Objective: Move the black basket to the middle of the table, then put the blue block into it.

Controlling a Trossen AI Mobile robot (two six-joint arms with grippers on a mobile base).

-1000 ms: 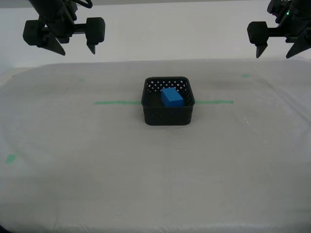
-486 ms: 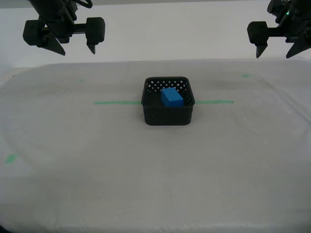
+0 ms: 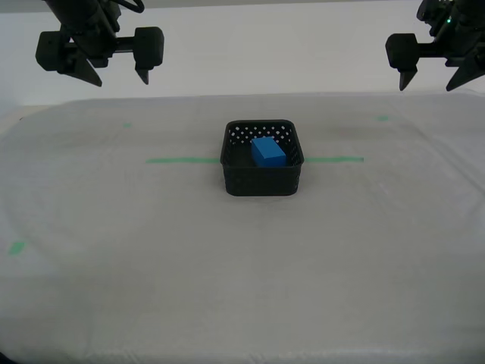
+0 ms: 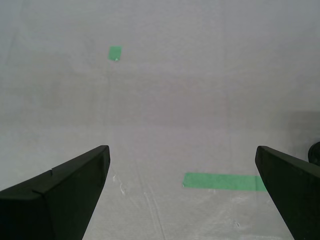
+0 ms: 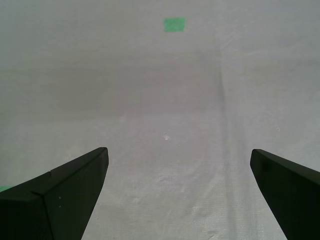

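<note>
Nothing has moved since the earlier frames: basket, block and both arms hold the same places. Nearest us lies the bare front of the table (image 3: 242, 288), with a small green mark (image 3: 15, 247) toward the exterior view's left. At mid-table the black basket (image 3: 262, 180) sits on the green tape line (image 3: 182, 160), the blue block (image 3: 268, 151) inside it. Farthest, raised above the table, our first gripper (image 5: 177, 200) and second gripper (image 4: 182, 200) each hang with jaws spread wide, holding nothing.
</note>
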